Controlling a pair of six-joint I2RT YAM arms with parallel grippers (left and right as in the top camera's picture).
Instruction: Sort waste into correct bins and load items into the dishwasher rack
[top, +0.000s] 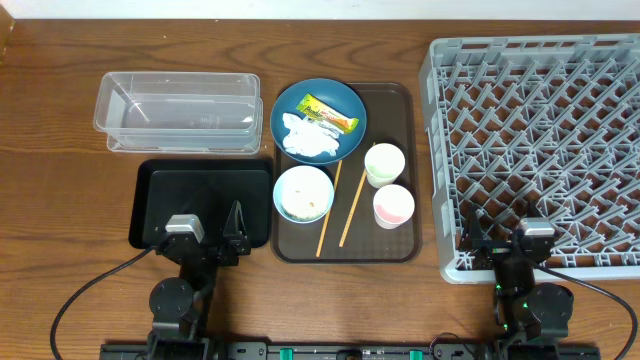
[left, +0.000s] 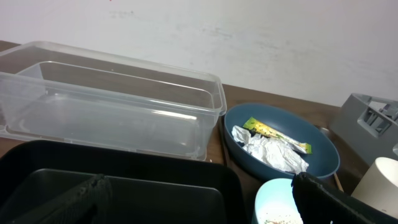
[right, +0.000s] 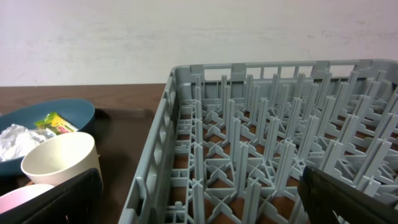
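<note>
A dark-blue plate on the brown tray holds a yellow-green wrapper and crumpled white tissue. The white-and-pale-blue bowl holds rice scraps. A cream cup, a pink cup and two chopsticks lie beside it. The clear tub and black tray are at left; the grey rack is at right. My left gripper is open and empty over the black tray's near edge. My right gripper is open and empty over the rack's near edge.
The brown serving tray sits mid-table under the dishes. In the left wrist view the tub, plate and bowl are ahead. In the right wrist view the rack and cream cup are ahead.
</note>
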